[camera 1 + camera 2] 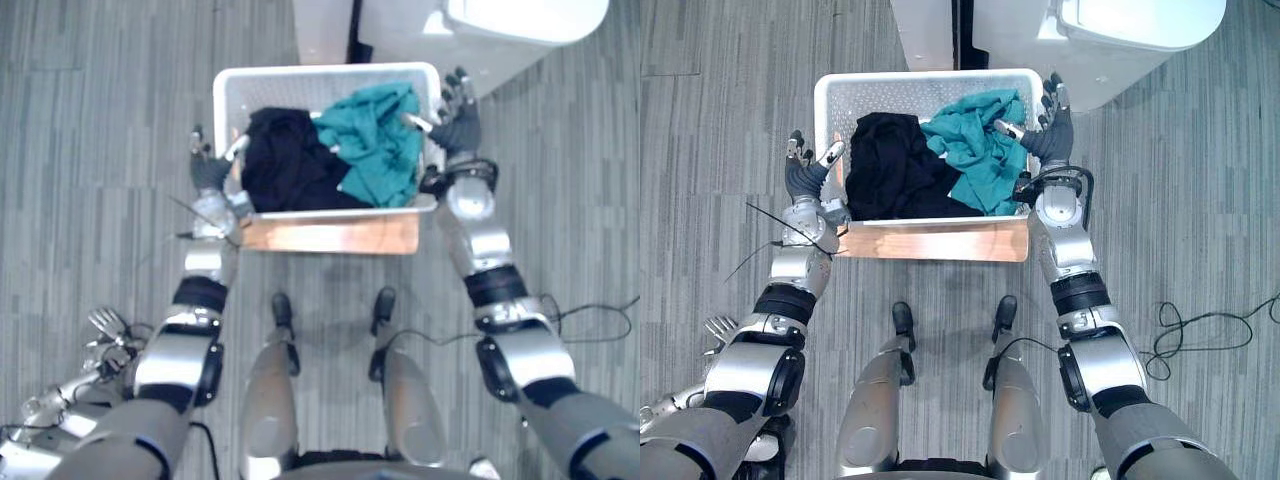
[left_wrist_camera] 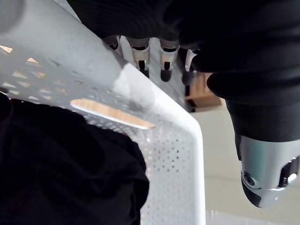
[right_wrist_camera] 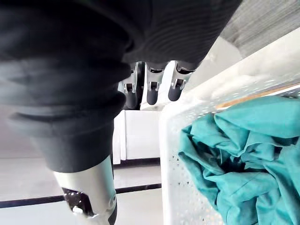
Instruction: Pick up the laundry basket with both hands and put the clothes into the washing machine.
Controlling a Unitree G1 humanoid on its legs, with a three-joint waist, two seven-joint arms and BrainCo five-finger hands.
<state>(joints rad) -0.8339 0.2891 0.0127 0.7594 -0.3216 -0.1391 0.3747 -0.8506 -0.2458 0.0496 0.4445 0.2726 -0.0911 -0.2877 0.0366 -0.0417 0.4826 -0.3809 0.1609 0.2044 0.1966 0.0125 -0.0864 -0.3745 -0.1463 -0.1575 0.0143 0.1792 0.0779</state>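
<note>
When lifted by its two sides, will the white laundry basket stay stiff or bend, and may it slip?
Probably fairly stiff: the laundry basket looks like moulded perforated plastic with a thick rim. Likely light: only a black garment and a teal garment lie in it. Smooth walls may slip against the left hand and right hand flanking it.

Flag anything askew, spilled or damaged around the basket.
Nothing stands out. The white laundry basket sits squarely on the wooden stand, with the black garment and the teal garment heaped inside its rim. The left hand and the right hand flank its sides, fingers straight.
</note>
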